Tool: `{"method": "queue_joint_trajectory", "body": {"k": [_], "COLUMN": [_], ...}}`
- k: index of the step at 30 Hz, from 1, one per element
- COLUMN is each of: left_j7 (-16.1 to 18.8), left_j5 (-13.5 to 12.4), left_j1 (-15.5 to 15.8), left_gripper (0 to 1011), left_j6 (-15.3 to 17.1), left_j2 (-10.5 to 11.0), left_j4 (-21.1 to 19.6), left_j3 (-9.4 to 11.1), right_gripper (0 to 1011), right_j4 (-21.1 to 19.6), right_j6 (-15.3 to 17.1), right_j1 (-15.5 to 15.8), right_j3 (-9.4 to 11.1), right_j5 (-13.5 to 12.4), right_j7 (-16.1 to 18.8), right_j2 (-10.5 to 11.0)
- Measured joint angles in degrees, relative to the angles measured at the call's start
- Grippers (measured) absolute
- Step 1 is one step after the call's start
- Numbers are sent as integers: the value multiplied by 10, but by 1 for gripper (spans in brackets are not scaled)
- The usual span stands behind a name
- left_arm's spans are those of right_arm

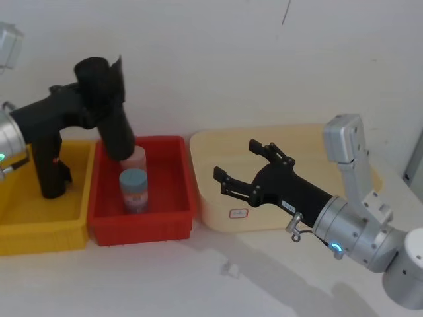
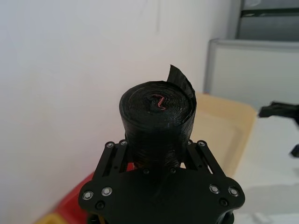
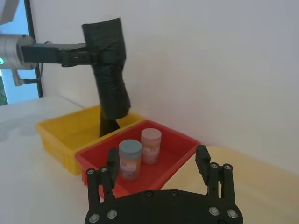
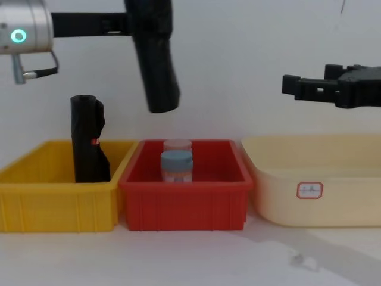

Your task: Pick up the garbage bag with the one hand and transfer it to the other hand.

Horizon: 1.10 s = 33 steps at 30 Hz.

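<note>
Garbage bag point(image 4: 158, 68) clamped in left gripper point(image 4: 146, 24), clear above red bin point(image 4: 184, 202), right gripper point(image 1: 236, 158) spread, well apart

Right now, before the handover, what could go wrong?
1. The left hand grips the garbage bag by its upper part, tilted. Its free lower end hangs over the red bin, so a slip would likely hit the jars.
2. The right hand is open but well apart, over the beige tray. The roll's tilt may not line up with its jaws.
3. A loose flap sticks up at the roll's top and might get pinched instead.
</note>
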<state>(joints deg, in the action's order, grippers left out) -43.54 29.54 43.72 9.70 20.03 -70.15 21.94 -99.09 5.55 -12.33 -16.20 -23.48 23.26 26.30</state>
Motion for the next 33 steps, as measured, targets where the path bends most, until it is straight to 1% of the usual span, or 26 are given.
{"method": "queue_joint_trajectory", "body": {"k": [3,5,11,13,14,15,17,20,22,23,26,32,33], "left_j7": [-27,-36,-81,-97,-97,-115,-121,-152,-164,-177,-197,-227,-234], "left_j5": [14,19,39,45,45,51,53,62,65,68,71,71,70], "left_j1": [16,22,45,54,54,63,67,83,89,97,109,126,131], "left_gripper": [448,448,448,448,448,448,448,448,448,448,448,448,448], "left_j6": [4,6,15,18,18,20,21,22,22,23,23,23,22], "left_j2": [-11,-16,-35,-44,-44,-52,-56,-71,-78,-85,-96,-106,-108], "left_j4": [19,26,60,75,75,91,98,129,142,158,184,214,221], "left_j3": [8,12,26,33,33,39,42,52,57,62,72,89,95], "right_gripper": [1001,1001,1001,1001,1001,1001,1001,1001,1001,1001,1001,1001,1000], "right_j4": [3,5,4,1,1,1,-3,-7,-9,-9,-10,-8,-6], "right_j6": [-13,-21,-32,-32,-32,-32,-32,-27,-25,-24,-20,-14,-12], "right_j1": [-2,-2,-1,0,0,0,2,4,4,4,2,-4,-5], "right_j3": [-6,-9,-18,-21,-21,-21,-24,-29,-31,-32,-35,-39,-39], "right_j5": [8,14,21,22,22,22,22,21,20,19,18,19,20], "right_j7": [0,0,0,0,0,0,0,-1,-2,-2,-6,-12,-15], "right_j2": [-1,-2,-6,-7,-7,-8,-9,-12,-13,-14,-16,-20,-20]}}
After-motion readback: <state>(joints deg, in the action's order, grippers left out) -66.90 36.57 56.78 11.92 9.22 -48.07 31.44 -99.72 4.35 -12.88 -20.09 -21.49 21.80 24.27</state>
